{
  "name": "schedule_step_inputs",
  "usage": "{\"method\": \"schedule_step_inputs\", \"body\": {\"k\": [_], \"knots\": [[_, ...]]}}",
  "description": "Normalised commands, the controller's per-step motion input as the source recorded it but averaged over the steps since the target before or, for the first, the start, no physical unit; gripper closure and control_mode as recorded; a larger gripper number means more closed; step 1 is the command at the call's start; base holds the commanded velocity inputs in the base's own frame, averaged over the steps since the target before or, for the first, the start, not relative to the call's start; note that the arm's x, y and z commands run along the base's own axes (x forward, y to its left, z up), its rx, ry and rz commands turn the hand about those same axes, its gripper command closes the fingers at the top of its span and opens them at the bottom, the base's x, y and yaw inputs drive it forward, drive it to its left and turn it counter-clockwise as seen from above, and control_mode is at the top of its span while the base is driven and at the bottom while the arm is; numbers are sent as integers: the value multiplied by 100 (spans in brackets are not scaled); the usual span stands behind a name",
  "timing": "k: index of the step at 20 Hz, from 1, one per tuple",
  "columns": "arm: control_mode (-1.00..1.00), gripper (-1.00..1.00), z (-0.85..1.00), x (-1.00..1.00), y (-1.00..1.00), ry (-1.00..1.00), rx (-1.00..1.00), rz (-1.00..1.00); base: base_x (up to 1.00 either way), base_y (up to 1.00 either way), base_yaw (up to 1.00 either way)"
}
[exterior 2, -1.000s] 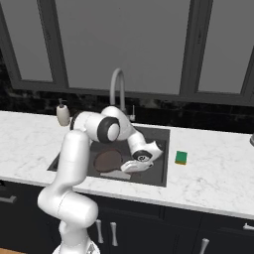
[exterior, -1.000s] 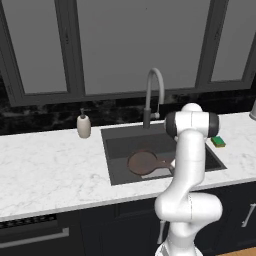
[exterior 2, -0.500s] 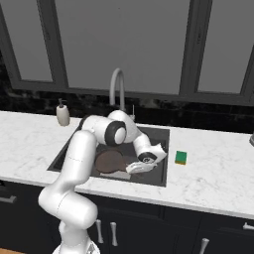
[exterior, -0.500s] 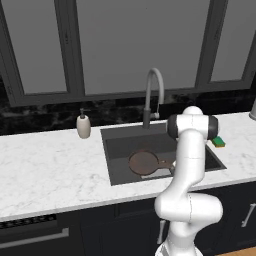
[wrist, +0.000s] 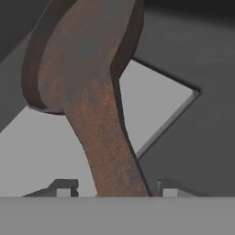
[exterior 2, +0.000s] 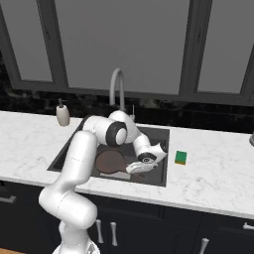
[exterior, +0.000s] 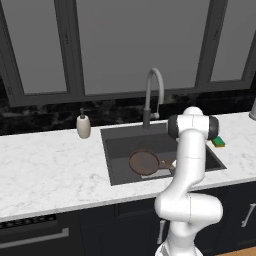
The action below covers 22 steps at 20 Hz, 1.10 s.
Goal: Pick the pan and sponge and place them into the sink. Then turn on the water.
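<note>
Hand view shows gripper (wrist: 112, 188) fingers parted, clear of the pan (wrist: 82, 55) handle, hidden in left base view; earlier they were near it. Sponge (exterior 2: 181, 158) remains right of sink (exterior 2: 158, 136).

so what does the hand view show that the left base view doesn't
Hand view alone: the claw with its tips set apart on either side of the pan's handle. Left base view alone: the faucet, the soap dispenser and the sponge on the counter. Both: the pan lying in the sink.

Brown pan (exterior: 144, 162) flat in sink (exterior: 114, 141), sponge (exterior 2: 181, 158) seemingly on counter
</note>
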Motion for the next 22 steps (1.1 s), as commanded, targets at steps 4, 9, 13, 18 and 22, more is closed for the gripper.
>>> {"method": "schedule_step_inputs", "body": {"k": [4, 9, 13, 18, 22], "knots": [[-100, -100, 6, 0, 8, -7, -5, 0, 0, 0, 0], [-100, -100, 29, -5, 22, -12, -14, -2, 0, 0, 0], [-100, -100, 41, -16, 23, -10, -18, -7, 0, 0, 0], [-100, -100, 33, -16, 4, -5, -19, -10, 0, 0, 0], [-100, -100, 42, -28, 0, 0, -20, -16, 0, 0, 0]]}}
